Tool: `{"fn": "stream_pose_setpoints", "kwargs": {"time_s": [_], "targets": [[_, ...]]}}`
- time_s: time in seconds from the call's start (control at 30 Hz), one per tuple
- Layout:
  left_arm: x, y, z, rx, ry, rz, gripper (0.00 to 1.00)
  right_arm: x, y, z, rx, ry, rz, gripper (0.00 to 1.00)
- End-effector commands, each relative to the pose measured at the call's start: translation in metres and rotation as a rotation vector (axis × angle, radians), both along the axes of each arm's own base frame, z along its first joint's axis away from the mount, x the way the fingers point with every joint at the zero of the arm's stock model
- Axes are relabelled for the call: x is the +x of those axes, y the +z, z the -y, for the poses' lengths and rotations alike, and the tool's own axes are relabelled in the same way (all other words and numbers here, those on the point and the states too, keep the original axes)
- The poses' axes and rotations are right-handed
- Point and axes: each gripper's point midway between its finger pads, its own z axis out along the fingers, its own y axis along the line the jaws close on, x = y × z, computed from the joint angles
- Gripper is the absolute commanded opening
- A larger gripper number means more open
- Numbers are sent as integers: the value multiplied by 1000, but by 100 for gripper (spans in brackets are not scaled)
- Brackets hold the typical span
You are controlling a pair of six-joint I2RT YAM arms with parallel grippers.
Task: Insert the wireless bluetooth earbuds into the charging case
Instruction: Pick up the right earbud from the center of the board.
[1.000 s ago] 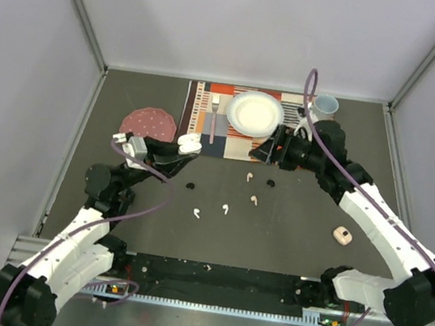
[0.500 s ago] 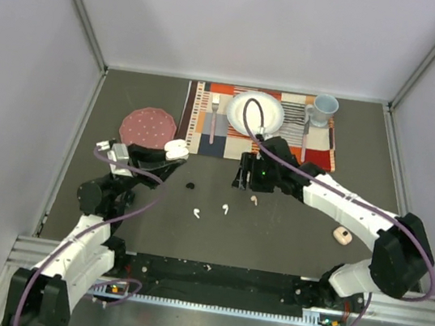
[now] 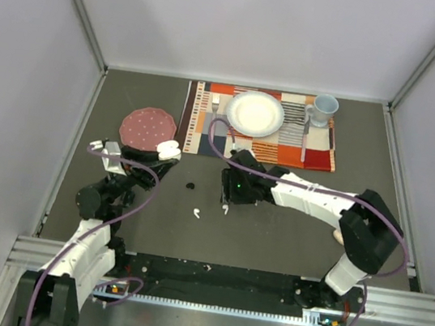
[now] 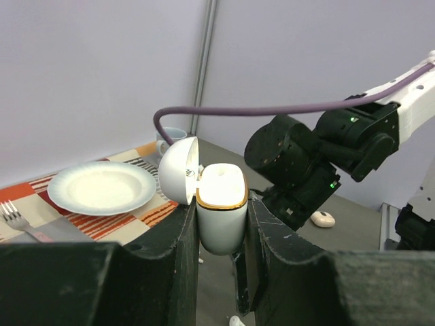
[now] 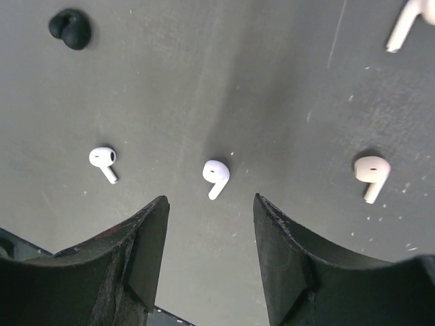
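The left gripper (image 4: 221, 219) is clenching its fingers (image 4: 178, 255) on the white charging case (image 4: 221, 204). It is holding the case upright above the table (image 3: 271, 245), with the domed lid hinged open to one side. From overhead, the case is hanging over the left part of the table, at the near edge of a round maroon dotted mat (image 3: 145, 124).

The right gripper (image 5: 211, 204) is pointing down at the middle of the table with its fingers (image 5: 146, 248) spread apart, grasping nothing. A white earbud (image 5: 215, 175) is lying on the table just beyond the fingertips, in line with the gap between them, and neither finger is touching it. A second white earbud (image 5: 103, 160) is lying to one side of it, outside the fingers. A pale pink earbud (image 5: 371, 171) is lying on the other side, also outside them. A black earbud (image 5: 70, 28) is sitting farther off near a corner of the wrist view. Another pale pink earbud (image 5: 406, 22) is showing partly at the opposite corner.

The right arm (image 3: 310, 200) is stretching across the table between the earbuds and a patterned placemat (image 3: 285, 148) at the back. The placemat is carrying a white plate (image 3: 254, 113), a fork (image 3: 213, 121) and a pale blue mug (image 3: 324, 107). A small pale pink case (image 4: 323, 219) is lying closed near the right arm's elbow.
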Motion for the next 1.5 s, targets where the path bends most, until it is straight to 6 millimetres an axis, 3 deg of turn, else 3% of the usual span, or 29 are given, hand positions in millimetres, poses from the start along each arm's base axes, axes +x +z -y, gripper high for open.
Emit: {"fn": "stream_pose_setpoints", "kwargs": {"time_s": [0.0,0.67,1.37,1.47], "targets": [[-32,39,-3,-43,-9,245,0,7,2,-19,-5,-5,36,53],[-28,35,-4,-41,7,221,0,6,-23,-23,-70,-1,16,45],[-26,34,-3,-35,7,207,0,6,-33,-26,-91,9,5,37],[-25,34,-3,-36,8,203,0,6,-33,-25,-93,10,2,31]]}}
